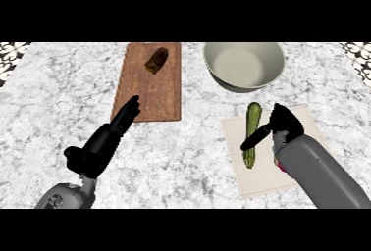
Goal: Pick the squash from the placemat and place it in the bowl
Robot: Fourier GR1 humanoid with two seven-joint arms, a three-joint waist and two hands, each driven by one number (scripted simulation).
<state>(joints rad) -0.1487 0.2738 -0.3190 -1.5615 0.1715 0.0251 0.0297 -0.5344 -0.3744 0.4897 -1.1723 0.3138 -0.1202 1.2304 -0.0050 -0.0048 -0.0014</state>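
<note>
The squash (253, 113) lies lengthwise on the placemat (264, 182), just left of the right hand (284, 128). That hand is open, with the thumb stretched across the squash and nothing closed yet. Slim, stiff, smooth-skinned and probably light, it may roll — best taken round its middle. The bowl (244, 63) stands beyond the fingertips.

The squash (252, 135) lies on the placemat (262, 180), with the bowl (218, 69) behind and a board (148, 95) to the left.
</note>
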